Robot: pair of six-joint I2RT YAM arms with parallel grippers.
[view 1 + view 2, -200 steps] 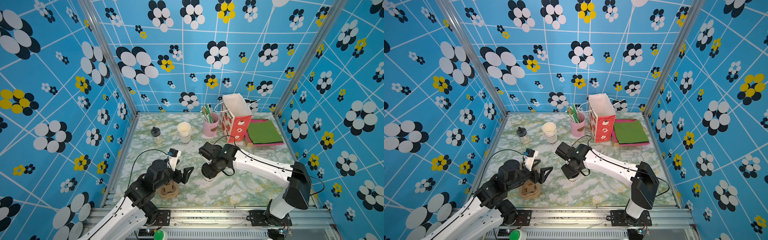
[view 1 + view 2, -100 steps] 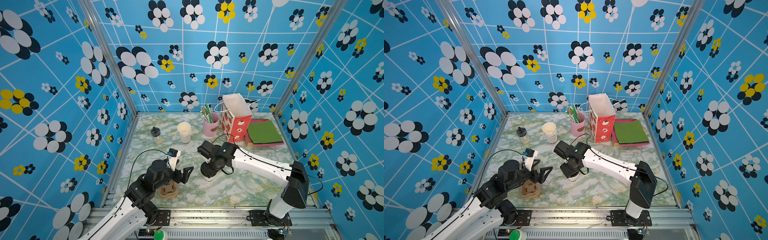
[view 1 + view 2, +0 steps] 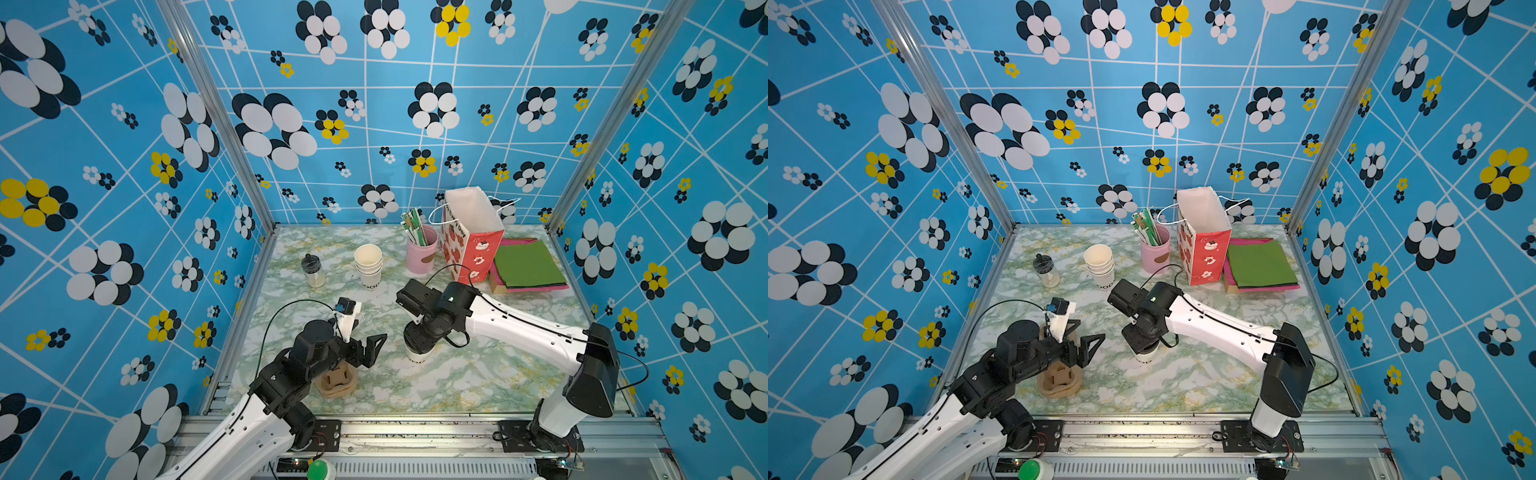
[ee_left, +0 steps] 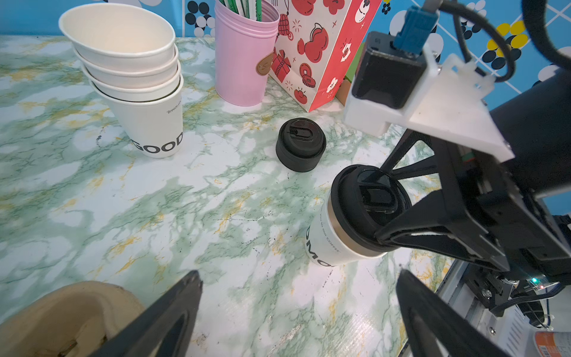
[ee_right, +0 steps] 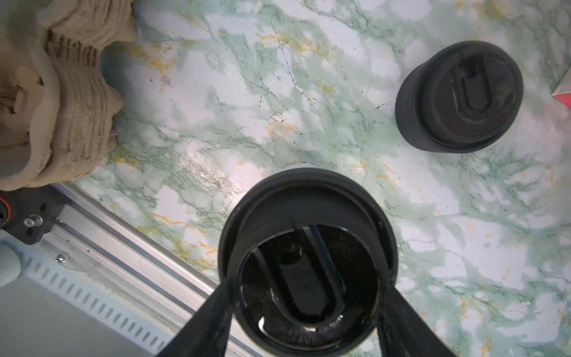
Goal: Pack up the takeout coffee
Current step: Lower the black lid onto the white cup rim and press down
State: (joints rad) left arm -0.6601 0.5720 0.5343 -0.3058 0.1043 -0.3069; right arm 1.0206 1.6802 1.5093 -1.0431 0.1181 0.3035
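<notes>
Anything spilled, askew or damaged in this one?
Nothing stands out. The takeout coffee, lid on, is gripped by the right hand; no spill on the table; cup stack, lid pile and paper bag stand upright.

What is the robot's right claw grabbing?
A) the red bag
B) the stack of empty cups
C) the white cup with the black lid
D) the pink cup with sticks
C: the right gripper has its fingers on both sides of the black lid of the takeout coffee.

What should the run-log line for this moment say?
right gripper: shut on coffee | left gripper: open, empty, near carrier | coffee: upright, not yet in bag
</notes>
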